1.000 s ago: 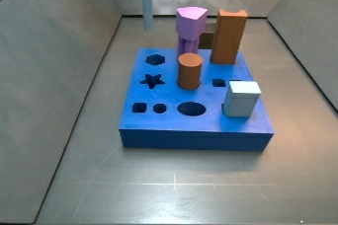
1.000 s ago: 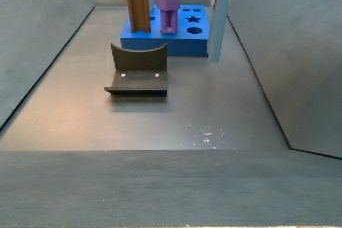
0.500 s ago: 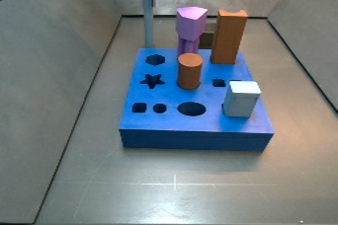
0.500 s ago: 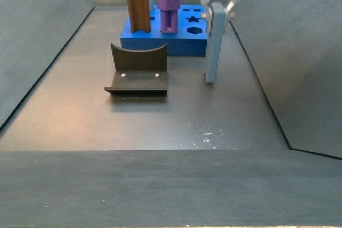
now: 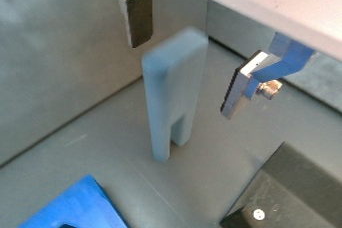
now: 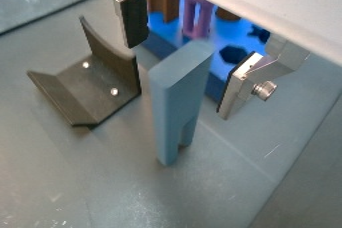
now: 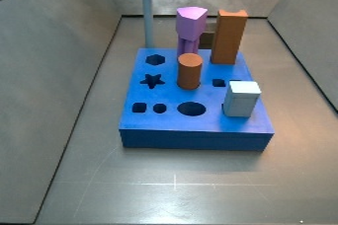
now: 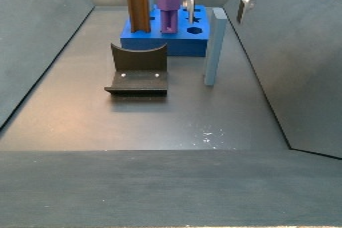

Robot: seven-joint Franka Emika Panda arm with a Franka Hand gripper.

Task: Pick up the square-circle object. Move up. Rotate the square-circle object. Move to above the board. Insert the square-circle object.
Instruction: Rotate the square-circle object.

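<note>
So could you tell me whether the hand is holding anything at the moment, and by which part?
Nothing is held. The hand is open around the top of the upright peg, with a gap between each finger and the peg, which stands on the floor.

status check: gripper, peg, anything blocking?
Gripper open, jaws straddling the peg, not touching. Square-circle object upright on the floor beside the board. Fixture nearby, not in the way.

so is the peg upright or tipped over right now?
Upright: the square-circle object stands on end on the floor beside the board, between the open end effector fingers.
</note>
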